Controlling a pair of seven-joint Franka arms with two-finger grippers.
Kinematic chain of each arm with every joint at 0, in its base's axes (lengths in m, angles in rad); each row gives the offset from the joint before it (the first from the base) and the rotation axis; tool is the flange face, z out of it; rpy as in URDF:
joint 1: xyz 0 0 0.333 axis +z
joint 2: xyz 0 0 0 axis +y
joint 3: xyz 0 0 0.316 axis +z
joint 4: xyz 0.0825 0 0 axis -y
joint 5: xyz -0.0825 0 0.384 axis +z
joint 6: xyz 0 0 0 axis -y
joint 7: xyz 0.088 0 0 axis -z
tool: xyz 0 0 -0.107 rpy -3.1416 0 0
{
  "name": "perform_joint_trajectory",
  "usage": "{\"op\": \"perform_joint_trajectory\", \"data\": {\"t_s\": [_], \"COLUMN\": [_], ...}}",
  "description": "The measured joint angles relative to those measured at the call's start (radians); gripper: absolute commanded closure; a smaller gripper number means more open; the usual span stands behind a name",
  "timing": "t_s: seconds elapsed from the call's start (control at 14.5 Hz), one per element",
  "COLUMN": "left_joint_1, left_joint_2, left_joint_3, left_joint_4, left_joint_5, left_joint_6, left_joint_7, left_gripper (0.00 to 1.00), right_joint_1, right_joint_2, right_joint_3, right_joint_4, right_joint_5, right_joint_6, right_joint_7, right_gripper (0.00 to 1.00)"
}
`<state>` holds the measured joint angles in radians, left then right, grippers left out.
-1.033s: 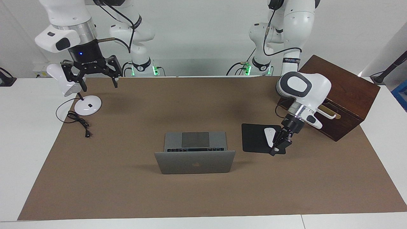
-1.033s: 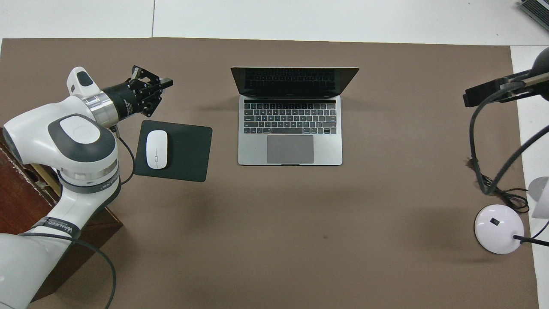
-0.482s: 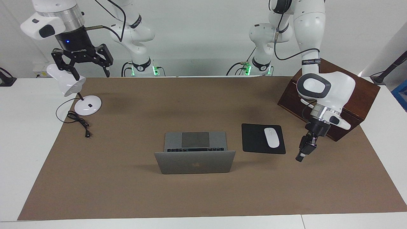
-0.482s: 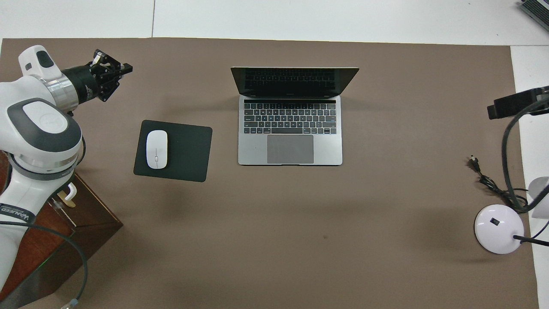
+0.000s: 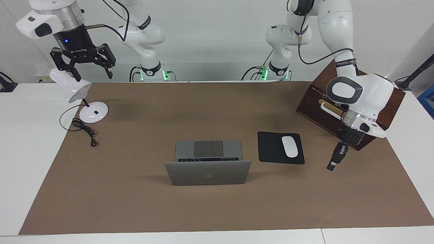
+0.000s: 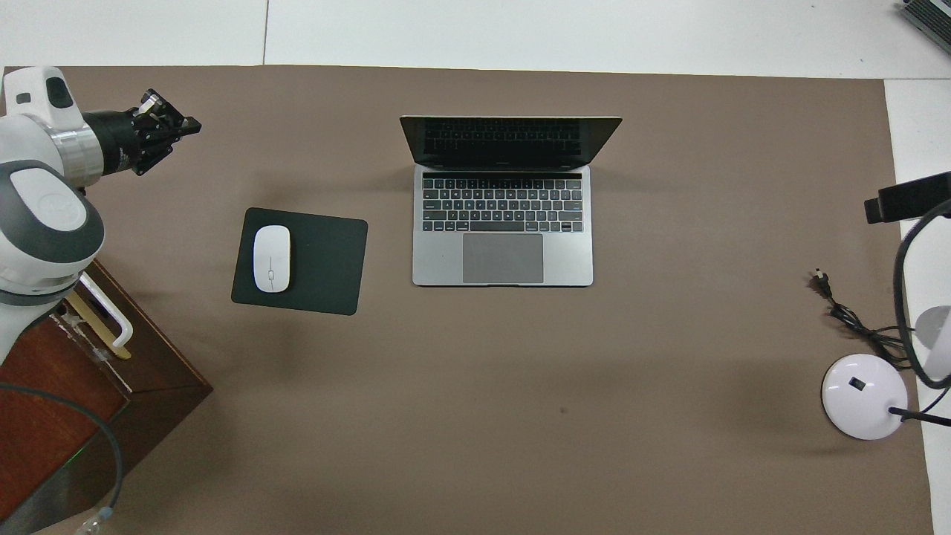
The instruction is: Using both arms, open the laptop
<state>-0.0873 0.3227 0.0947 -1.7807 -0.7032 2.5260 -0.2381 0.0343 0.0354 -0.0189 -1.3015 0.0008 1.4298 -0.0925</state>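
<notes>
Laptop [image 5: 208, 162] mid-table, lid already up, both arms clear. Thin metal: stiff, slick, hinge delicate; grip lid edges. Left end effector [image 5: 333, 163] pinched together; right end effector [image 5: 91, 74] spread, holding nothing.

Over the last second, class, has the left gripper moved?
Yes. The left gripper has drawn off the black mouse pad, toward the wooden box at the left arm's end.
</notes>
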Motion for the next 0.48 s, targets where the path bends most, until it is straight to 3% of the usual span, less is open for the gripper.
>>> {"op": "perform_joint_trajectory", "data": {"t_s": [0.48], "left_joint_1": [0.0], "left_joint_2": [-0.006], "left_joint_3": [0.08], "left_joint_4": [0.127], "left_joint_5": [0.268], "left_joint_6": [-0.328], "left_joint_7": [0.001], "left_gripper": [1.0], "right_joint_1": [-0.015], "right_joint_2": [-0.043], "right_joint_3": [0.001], "right_joint_4": [-0.09], "right_joint_5": [0.0], "right_joint_6": [0.028], "right_joint_7": [0.002], "right_gripper": [0.0]}}
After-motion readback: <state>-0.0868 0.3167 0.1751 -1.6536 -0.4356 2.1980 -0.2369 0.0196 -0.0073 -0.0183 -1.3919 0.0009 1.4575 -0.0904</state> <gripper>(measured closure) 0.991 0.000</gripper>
